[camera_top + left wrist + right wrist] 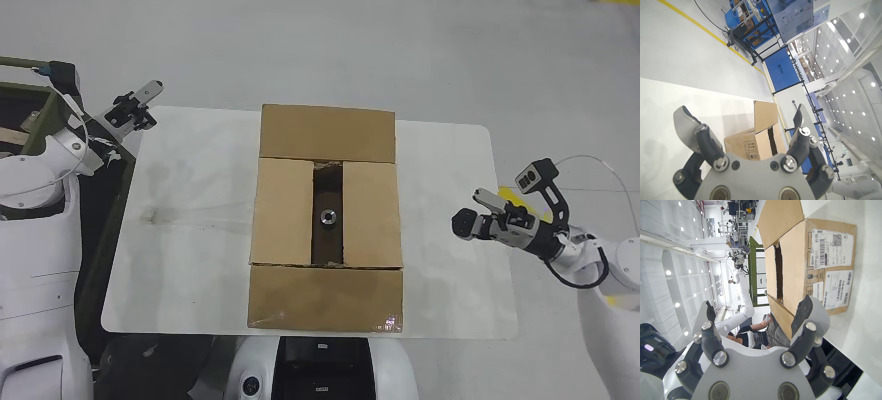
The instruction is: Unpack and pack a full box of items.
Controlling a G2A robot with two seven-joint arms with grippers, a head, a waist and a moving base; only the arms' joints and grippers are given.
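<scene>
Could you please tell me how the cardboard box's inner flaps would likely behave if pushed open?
The inner flaps look stiff, lying flat, so they would probably hinge rather than flop. Their torn edges suggest they may tear further. The cardboard box sits broad and low, so it should slide, not tip.

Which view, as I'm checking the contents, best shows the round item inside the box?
The top view: it looks straight down through the box opening onto the round item. Both wrist views see the box from the side, its opening just dark.
</scene>
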